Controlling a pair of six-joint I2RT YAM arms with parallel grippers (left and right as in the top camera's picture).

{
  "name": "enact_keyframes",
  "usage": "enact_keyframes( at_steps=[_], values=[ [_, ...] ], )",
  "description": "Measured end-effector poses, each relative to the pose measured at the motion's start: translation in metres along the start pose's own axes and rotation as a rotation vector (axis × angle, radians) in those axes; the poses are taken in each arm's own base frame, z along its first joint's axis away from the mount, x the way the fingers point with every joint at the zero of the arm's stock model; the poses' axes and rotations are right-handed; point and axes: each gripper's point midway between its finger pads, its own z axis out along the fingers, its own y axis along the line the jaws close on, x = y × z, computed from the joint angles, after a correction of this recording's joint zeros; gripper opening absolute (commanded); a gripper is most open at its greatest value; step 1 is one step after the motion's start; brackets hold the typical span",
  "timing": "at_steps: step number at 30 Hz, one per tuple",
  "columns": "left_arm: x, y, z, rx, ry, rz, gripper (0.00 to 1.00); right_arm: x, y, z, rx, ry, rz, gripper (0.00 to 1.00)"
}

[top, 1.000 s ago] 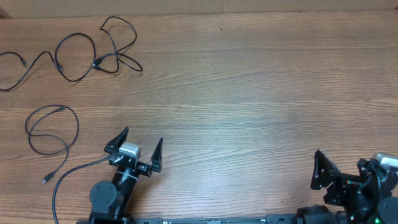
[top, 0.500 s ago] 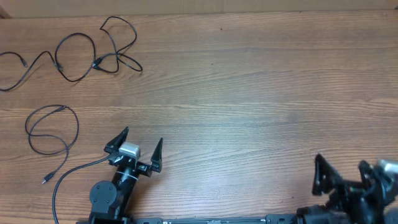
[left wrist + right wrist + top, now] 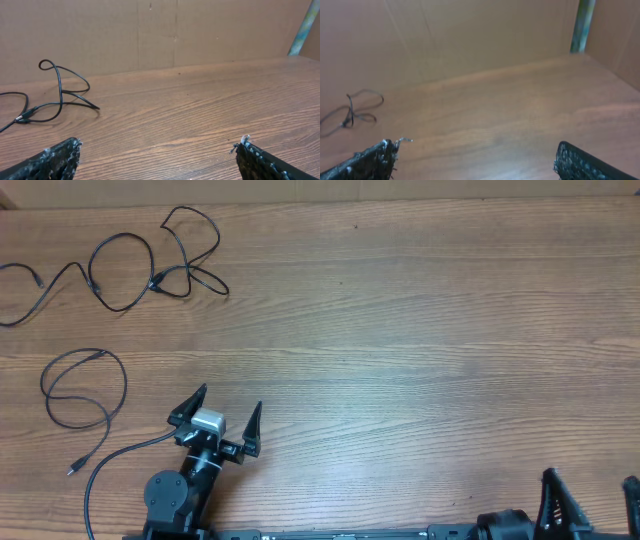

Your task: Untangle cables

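In the overhead view the right gripper (image 3: 590, 485) at 5 o'clock is cut by the bottom edge; only two finger tips show. The cables (image 3: 155, 280) at 10 o'clock run off the left edge. The right wrist view is blurred; its cables are a smear.

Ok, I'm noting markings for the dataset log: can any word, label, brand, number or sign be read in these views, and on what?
None: no readable text shows in any view. The cables, wooden table, cardboard wall, left end effector and right end effector carry no visible marks.
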Motion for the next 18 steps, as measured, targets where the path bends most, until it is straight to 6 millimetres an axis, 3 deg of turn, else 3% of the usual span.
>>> enact_keyframes(
  at_steps=[10,14,18],
  values=[
    [0.0,0.0,0.0,0.0,0.0,0.0,0.99,-0.041,0.013,0.005,-0.055,-0.17,0.022,1.0],
    [0.0,0.0,0.0,0.0,0.0,0.0,1.0,-0.031,0.016,0.035,-0.058,-0.149,0.019,1.0],
    [0.0,0.0,0.0,0.0,0.0,0.0,1.0,-0.006,0.023,0.081,-0.083,-0.097,0.011,1.0]
  ],
)
